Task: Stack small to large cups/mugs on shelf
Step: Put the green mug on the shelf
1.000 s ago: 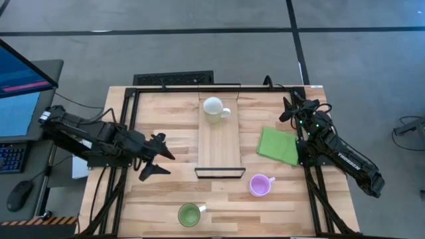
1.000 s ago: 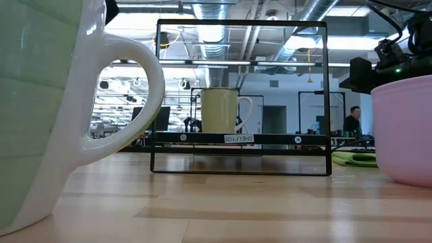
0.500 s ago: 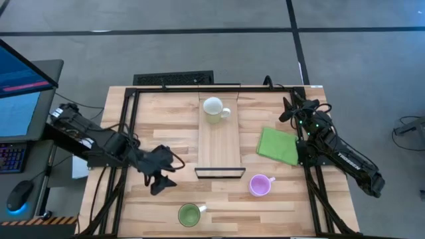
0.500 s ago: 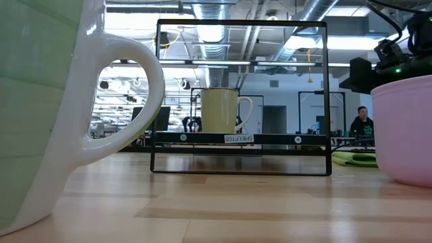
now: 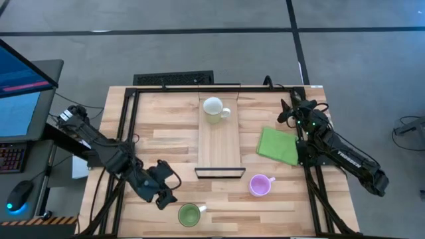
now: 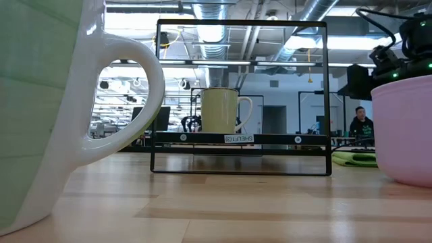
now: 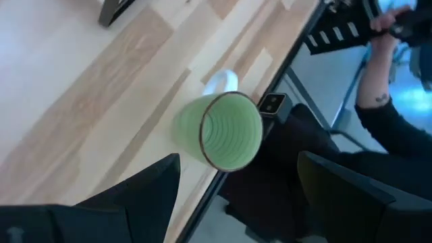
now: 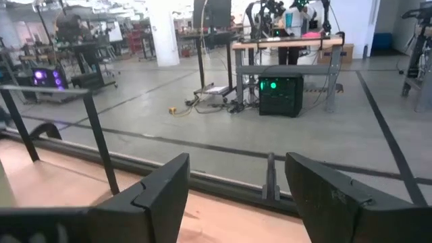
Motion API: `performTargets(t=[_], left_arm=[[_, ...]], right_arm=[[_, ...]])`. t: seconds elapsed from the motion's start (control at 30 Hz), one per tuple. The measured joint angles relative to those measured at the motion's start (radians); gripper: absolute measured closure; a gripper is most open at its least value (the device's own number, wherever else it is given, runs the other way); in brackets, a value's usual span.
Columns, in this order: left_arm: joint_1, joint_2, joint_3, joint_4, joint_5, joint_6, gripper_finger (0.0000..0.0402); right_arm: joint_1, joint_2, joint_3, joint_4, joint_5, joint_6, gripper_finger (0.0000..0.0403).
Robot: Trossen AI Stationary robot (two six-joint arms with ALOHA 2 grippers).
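Observation:
The white mug (image 5: 213,108) (image 6: 219,110) stands upright on the far end of the pale wood shelf (image 5: 219,146), whose dark lip (image 5: 219,172) faces the near edge. The green mug (image 5: 189,214) (image 7: 223,129) (image 6: 40,115) stands upright by the table's near edge, handle toward the right. The light purple mug (image 5: 259,185) (image 6: 405,128) stands right of the lip. My left gripper (image 5: 170,188) (image 7: 236,185) hovers open just left of and above the green mug, touching nothing. My right gripper (image 5: 283,111) (image 8: 236,179) waits open at the far right.
A flat green cloth (image 5: 278,145) (image 6: 354,158) lies right of the shelf, near my right arm. A dark frame (image 6: 239,98) rises around the shelf. A person (image 7: 388,101) is close beyond the table's near edge, and another (image 6: 358,121) stands far behind.
My left gripper has moved toward the table's near edge and a little to the right, from beside the shelf's left side to a spot close by the green mug, staying open. The mugs have kept their places.

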Motion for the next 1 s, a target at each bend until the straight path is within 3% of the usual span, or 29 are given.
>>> performTargets(t=[0.2, 0.5, 0.73, 1.0], left_arm=[[-0.032, 0.073, 0.000, 0.024, -0.031, -0.167, 0.0111], [-0.044, 0.189, 0.000, 0.159, 0.038, -0.283, 0.0111], [-0.045, 0.237, 0.007, 0.146, 0.075, -0.350, 0.0111], [-0.045, 0.238, 0.009, 0.079, 0.047, -0.377, 0.0111]], right_arm=[[0.000, 0.070, 0.000, 0.000, 0.000, 0.000, 0.0135], [0.000, 0.132, 0.000, 0.000, 0.000, 0.001, 0.0135], [0.000, 0.132, 0.000, 0.000, 0.000, 0.001, 0.0135], [0.000, 0.132, 0.000, 0.000, -0.001, 0.001, 0.0135]])
